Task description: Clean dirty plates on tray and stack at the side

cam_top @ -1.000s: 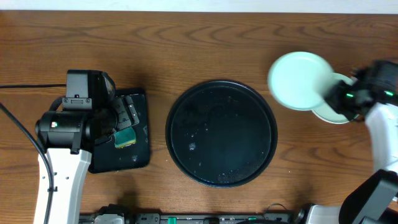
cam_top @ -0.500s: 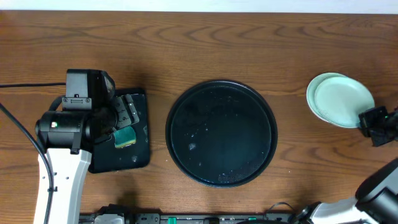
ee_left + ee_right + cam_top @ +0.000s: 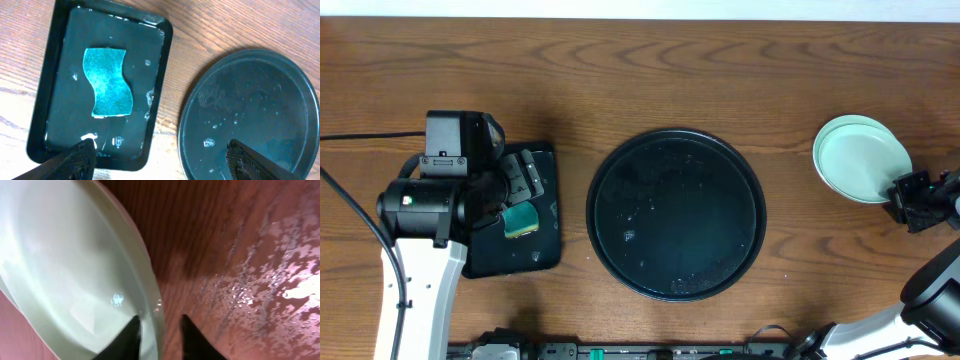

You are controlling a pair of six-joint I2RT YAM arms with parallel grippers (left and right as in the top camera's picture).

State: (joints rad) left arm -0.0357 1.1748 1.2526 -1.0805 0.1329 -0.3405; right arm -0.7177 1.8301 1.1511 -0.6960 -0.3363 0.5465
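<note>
The round black tray lies at the table's middle with no plate on it, only water drops; its left part shows in the left wrist view. Pale-mint plates lie stacked on the wood at the far right. My right gripper is at the stack's lower right edge. In the right wrist view the top plate fills the left side, and my right gripper straddles its rim with the jaws slightly parted, wood showing beside the rim. My left gripper hangs open over the small black tray.
A small rectangular black tray on the left holds a green sponge, seen from above in the left wrist view as sponge on the wet tray. Light glares off the wood beside the stack.
The right gripper carried a tilted plate rightward and down onto the stack, then nudged slightly left and its jaws parted off the rim. The left arm has not moved.
</note>
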